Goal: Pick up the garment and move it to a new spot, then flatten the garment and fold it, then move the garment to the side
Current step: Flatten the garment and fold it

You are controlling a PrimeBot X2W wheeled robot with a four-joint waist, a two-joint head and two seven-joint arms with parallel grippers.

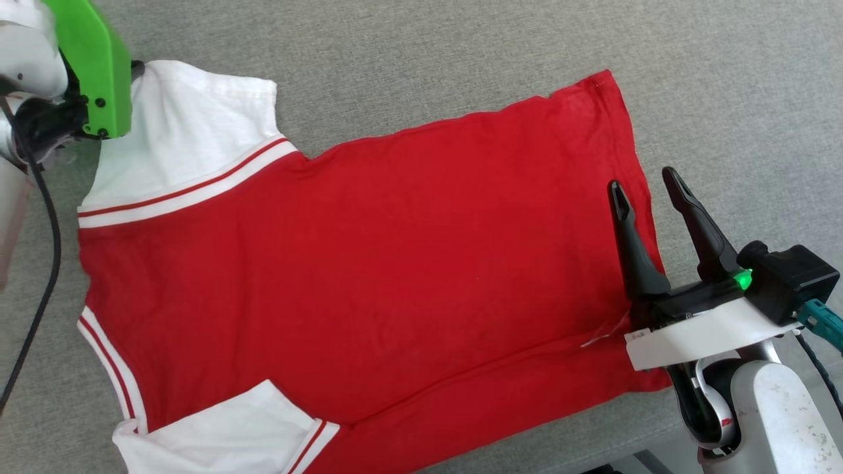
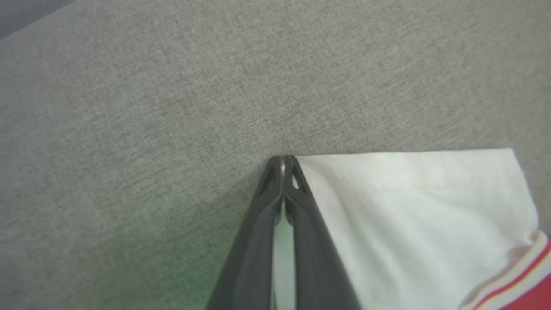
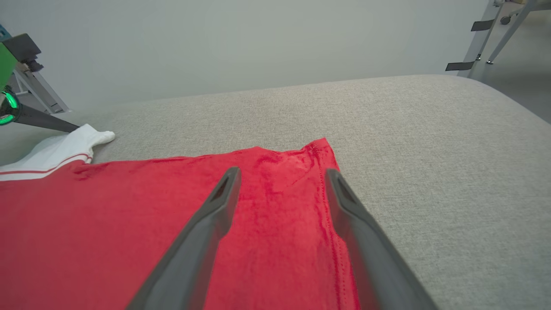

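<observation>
So the red jersey tee (image 1: 369, 250) is lying spread flat across the middle of the grey fabric surface (image 1: 461, 59), left gripper (image 2: 283, 162) at the upper left pinched tight on the corner of its white sleeve (image 2: 409, 206), right gripper (image 1: 643, 181) spread wide over the hem at the right.

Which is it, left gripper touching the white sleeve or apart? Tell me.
Touching. Left wrist view: the left gripper is shut on the white sleeve corner, cloth showing between its fingers.
</observation>
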